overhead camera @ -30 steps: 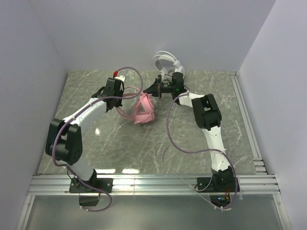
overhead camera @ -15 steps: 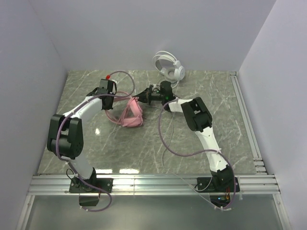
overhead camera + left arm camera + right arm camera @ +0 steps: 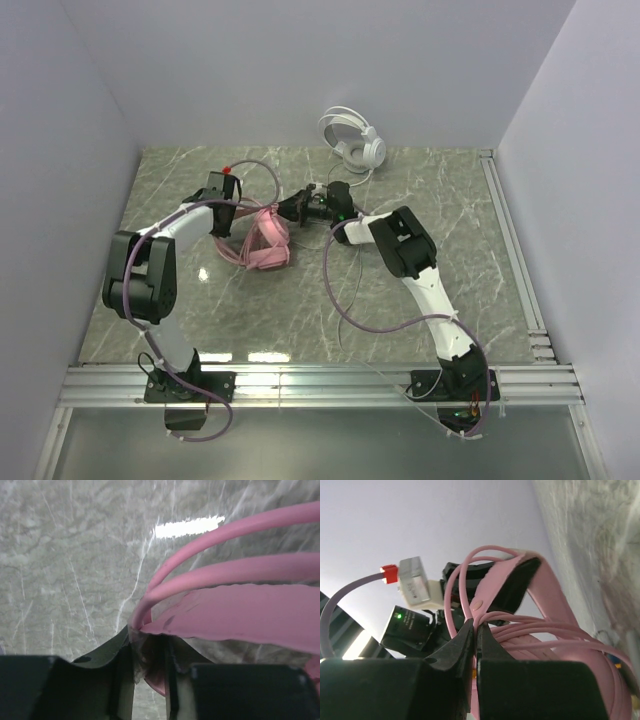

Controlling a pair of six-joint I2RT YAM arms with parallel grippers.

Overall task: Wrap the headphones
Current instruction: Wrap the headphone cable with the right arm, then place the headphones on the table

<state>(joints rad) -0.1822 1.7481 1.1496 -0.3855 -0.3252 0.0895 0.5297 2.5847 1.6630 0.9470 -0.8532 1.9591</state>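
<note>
Pale lilac walls (image 3: 300, 70) enclose a grey marbled tabletop (image 3: 300, 310) edged by aluminium rails (image 3: 330, 380).

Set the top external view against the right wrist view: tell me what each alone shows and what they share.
Top external only: the white headphones by the back wall and the right arm's base. Right wrist only: that the right gripper has its fingers shut on the thin pink cable. Both: the pink headphones and the red-tipped plug on the left arm.
</note>
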